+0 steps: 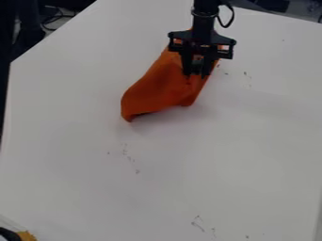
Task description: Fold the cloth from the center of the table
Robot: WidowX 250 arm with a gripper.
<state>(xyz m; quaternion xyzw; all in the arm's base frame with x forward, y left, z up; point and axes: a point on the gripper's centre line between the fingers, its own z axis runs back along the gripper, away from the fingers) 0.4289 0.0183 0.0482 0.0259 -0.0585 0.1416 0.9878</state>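
The black gripper [197, 74] hangs down over the upper right part of the orange cloth [158, 88], above the middle of the view. The cloth lies as an elongated, uneven piece, slanting from under the gripper down to a pointed corner at its lower left. Its lower edge looks slightly raised, with a dark shadow beneath. The gripper and its wide bracket hide part of the cloth's upper end. Whether cloth is held in the gripper cannot be made out.
The white table [170, 174] spreads around the cloth, with small dark marks on its surface. Its left edge runs down the left side. A black and yellow object [25, 236] is at the bottom left corner. Dark cables lie beyond the table at the upper left.
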